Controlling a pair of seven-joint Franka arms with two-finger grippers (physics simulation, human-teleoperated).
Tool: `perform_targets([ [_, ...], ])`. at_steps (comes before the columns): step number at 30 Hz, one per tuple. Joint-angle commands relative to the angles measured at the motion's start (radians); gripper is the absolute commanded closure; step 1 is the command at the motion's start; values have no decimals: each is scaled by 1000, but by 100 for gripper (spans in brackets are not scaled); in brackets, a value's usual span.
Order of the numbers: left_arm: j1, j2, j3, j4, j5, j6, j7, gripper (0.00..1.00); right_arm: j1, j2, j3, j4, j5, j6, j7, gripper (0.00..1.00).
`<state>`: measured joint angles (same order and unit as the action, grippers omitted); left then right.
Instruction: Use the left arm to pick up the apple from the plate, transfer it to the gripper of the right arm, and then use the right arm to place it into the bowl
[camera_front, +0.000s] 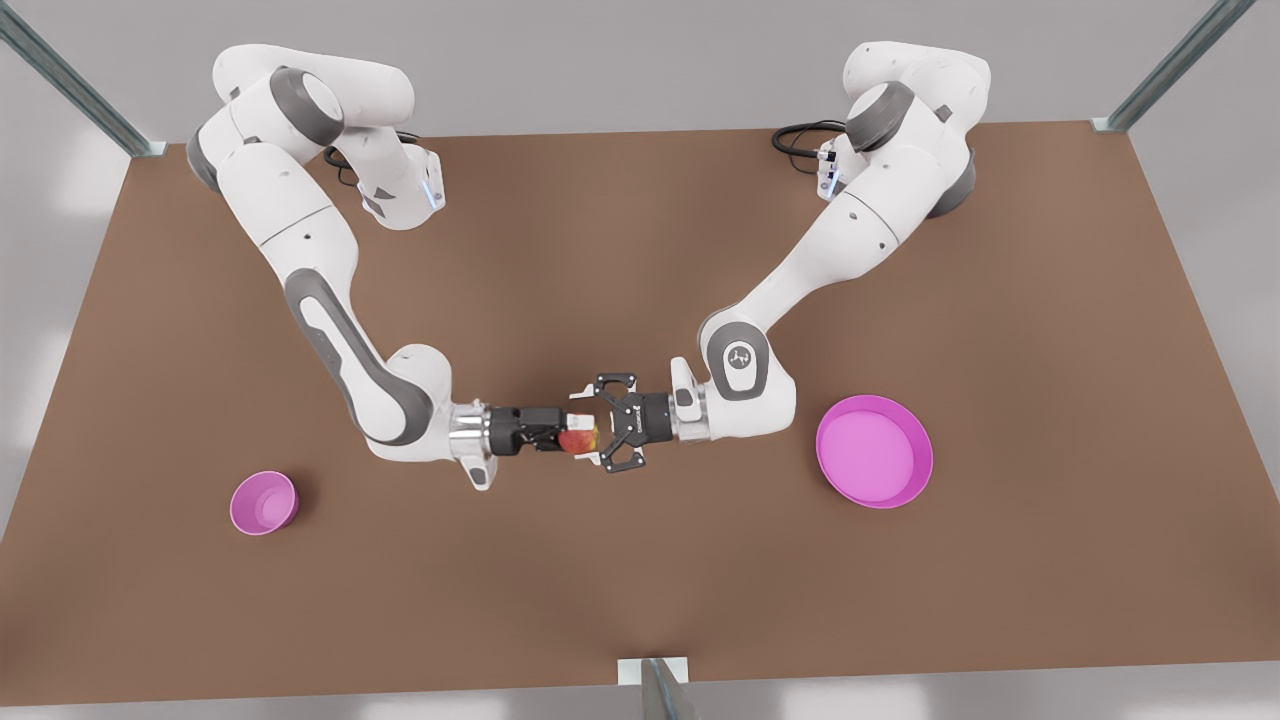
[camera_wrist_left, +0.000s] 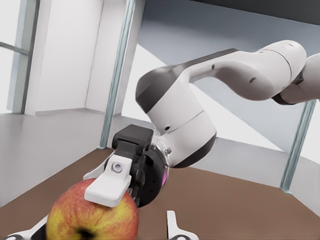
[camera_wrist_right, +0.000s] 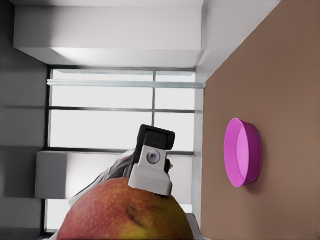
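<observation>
The red-and-yellow apple (camera_front: 578, 440) hangs in mid-air above the middle of the table. My right gripper (camera_front: 572, 434), on the arm at the front view's left, is shut on it; one of its white fingers (camera_wrist_left: 107, 187) lies across the apple (camera_wrist_left: 75, 217). My left gripper (camera_front: 597, 428), on the arm at the front view's right, faces it head-on and stands open, its fingers spread wide on either side of the apple. The empty plate (camera_front: 875, 452) lies at the front view's right, also seen as the plate (camera_wrist_right: 242, 152). The small bowl (camera_front: 263, 502) sits at the front view's left.
The brown table (camera_front: 640, 600) has metal frame posts at its back corners and a bracket at the middle of the front edge. Both arms reach in low from the back, meeting over the centre.
</observation>
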<state>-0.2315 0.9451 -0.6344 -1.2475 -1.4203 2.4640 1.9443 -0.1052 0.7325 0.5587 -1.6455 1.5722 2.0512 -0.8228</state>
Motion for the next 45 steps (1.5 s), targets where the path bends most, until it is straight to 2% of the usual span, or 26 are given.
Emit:
perform_targets([
  [1,0,-2,-1,0,0,-2,38,0,-10,-2,0,-7,-6,-3,-6,28],
  [10,46,-2,18,-4,6,-5,18,0,-77,-16,1,-39,-75,-26,-6,28],
  [11,73,-14,38,-4,61,-7,-111,0,-94,-16,1,-39,-104,-26,-2,28],
  [12,118,-17,42,-9,205,-10,-344,0,-113,-16,1,-39,-133,-28,4,28],
  [13,167,-57,44,-10,547,-19,-700,0,-133,-15,1,-39,-176,-29,5,28],
  [14,231,-98,41,-9,887,-155,-970,0,-151,-15,1,-39,-210,-29,7,28],
  [15,323,-181,39,-9,1181,-407,-1186,0,-176,-15,0,-37,-247,-43,8,28],
  [16,399,-247,38,-4,1288,-586,-1312,0,-195,-15,-3,-37,-284,-45,8,28],
  [18,489,-422,39,-3,1580,-821,-1478,0,-238,-12,-8,-36,-357,-65,8,28],
  [21,589,-560,41,-3,1600,-947,-1855,0,-306,-11,-14,-28,-483,-103,28,30],
  [22,542,-655,132,-10,1586,-961,-1960,0,-338,-10,-14,-27,-534,-109,30,30],
  [23,327,-761,421,-85,1505,-949,-1957,0,-367,-10,-14,-13,-589,-132,34,30],
  [24,156,-882,633,-217,1436,-933,-1955,0,-390,-8,-14,-7,-639,-141,51,30],
  [25,161,-927,634,-273,1434,-922,-1955,0,-410,-8,-14,-7,-676,-141,51,30],
  [27,170,-865,631,-194,1439,-925,-1957,0,-455,-8,-14,6,-742,-141,48,30],
  [34,156,-830,627,-181,1445,-913,-1955,0,-576,-10,-20,59,-1021,-151,53,30],
  [41,166,-779,631,-155,1449,-906,-2044,0,-584,18,-66,99,-1149,-89,36,30],
  [45,166,-778,631,-156,1448,-906,-2055,0,-582,91,-83,194,-1215,-80,5,30],
])
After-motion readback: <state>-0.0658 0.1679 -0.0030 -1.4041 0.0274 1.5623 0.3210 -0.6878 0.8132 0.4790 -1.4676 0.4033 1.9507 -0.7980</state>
